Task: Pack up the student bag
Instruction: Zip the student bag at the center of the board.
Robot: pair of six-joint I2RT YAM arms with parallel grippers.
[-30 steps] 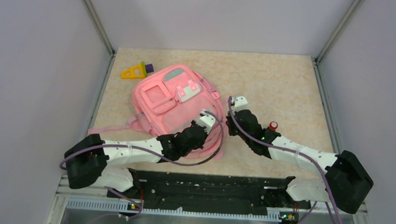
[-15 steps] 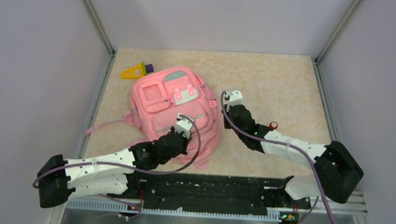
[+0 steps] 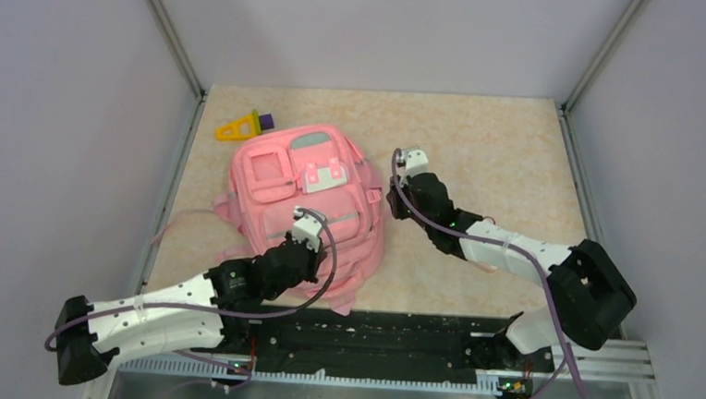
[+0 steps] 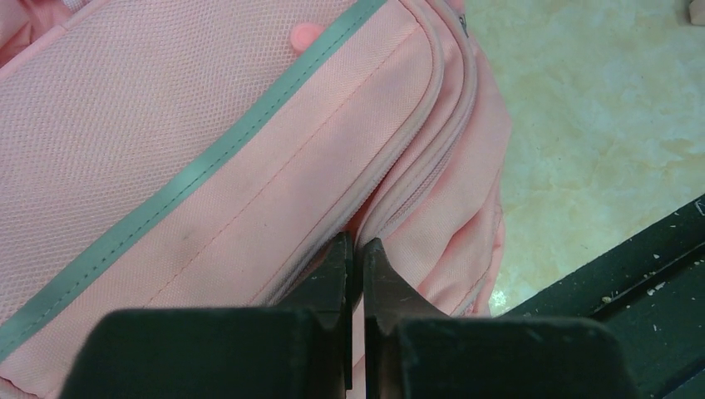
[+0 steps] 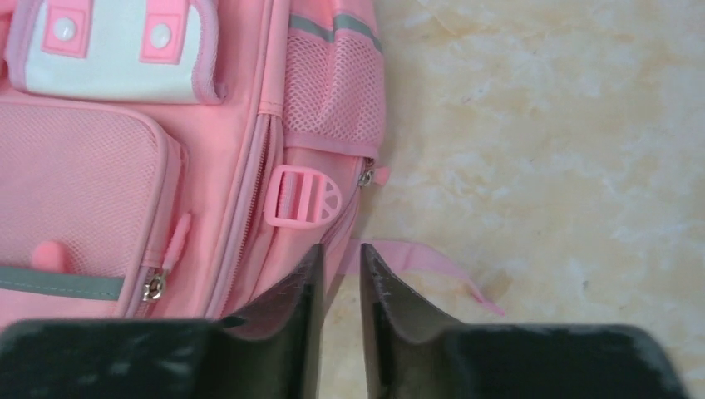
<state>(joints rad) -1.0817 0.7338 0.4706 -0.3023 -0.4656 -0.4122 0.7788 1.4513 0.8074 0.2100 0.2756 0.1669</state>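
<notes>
Toy [image 3: 236, 128], yellow triangle with purple block, upper left, just beside bag's top corner. Bag [image 3: 285, 186] lies flat centre-left, front up. Left gripper [image 4: 356, 248] on its lower part, jaws together, tips at zipper seam; whether fabric is pinched, cannot tell. Right gripper [image 5: 341, 253] at bag's right edge below buckle [image 5: 301, 196], jaws a slit apart. Beige marbled table [image 3: 492, 143], plain grey walls [image 3: 388, 26].

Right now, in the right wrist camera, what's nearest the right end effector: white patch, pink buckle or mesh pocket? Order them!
1. Pink buckle, just ahead of the right end effector.
2. Mesh pocket, farther up the side of the backpack.
3. White patch, far upper left.
</notes>
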